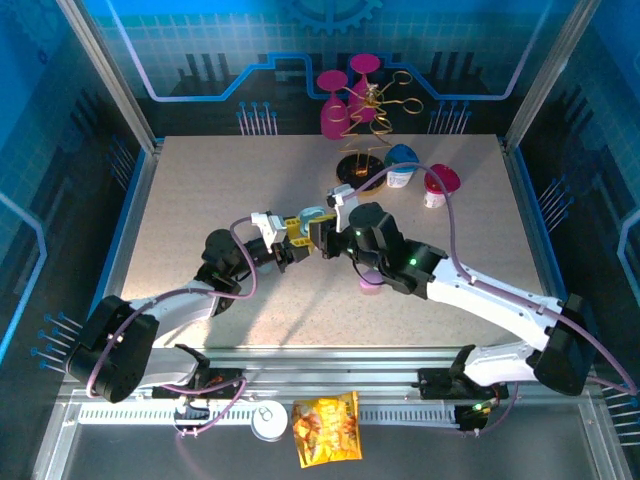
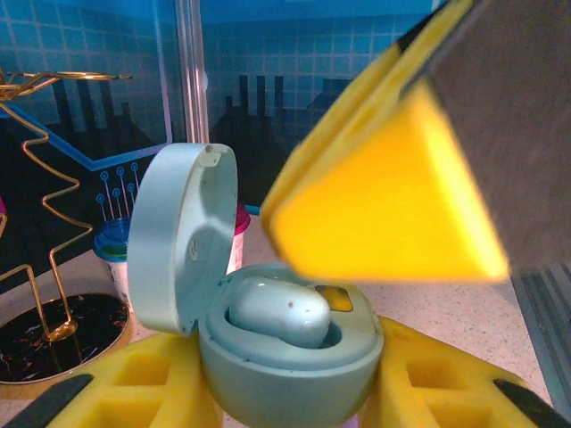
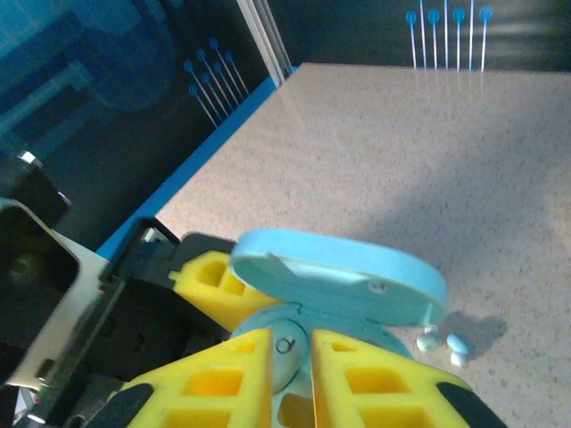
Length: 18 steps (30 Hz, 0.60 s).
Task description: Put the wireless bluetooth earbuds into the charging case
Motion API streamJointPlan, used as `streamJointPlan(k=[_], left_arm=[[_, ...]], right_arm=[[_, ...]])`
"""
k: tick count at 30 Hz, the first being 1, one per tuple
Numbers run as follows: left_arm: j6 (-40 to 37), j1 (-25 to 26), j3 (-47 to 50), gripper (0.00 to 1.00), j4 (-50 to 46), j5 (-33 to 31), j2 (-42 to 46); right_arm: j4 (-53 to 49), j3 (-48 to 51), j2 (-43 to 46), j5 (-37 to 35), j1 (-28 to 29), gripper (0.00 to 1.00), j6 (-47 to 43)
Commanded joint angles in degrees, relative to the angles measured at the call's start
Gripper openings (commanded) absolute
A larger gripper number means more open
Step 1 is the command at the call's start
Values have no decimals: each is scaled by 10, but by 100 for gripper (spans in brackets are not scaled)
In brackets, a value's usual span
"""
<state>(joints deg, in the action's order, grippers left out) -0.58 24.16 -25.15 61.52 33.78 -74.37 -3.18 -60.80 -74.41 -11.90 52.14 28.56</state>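
Over the middle of the table [image 1: 200,180], the left gripper [image 1: 297,236] is clamped on the charging case [image 2: 294,383], with one yellow finger at each side. Its lid [image 2: 178,241] stands open and upright. The left wrist view shows one pale earbud [image 2: 278,312] lying inside, its long axis across the case and one end toward the hinge. The right gripper [image 3: 292,348] hangs just above, fingers almost together. The right wrist view shows two loose earbuds [image 3: 446,343] on the table beside the case.

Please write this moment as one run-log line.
left hand: shut on charging case, lid open | earbud: lying in case | right hand: over case, nearly shut | loose earbuds: on table
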Motion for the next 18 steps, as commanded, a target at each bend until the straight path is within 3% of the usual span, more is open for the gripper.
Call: streamJointPlan(k=[1,10,18], left_arm=[[-15,0,-3,20,25,3,5],[-36,0,0,20,19,-8,1],[-124,-1,20,20,57,-29,-18]], right_arm=[[-27,-23,-14,22,-10,17,11],[-33,-24,9,10,-10,30,10],[-45,-38,9,14,-10,41,19]])
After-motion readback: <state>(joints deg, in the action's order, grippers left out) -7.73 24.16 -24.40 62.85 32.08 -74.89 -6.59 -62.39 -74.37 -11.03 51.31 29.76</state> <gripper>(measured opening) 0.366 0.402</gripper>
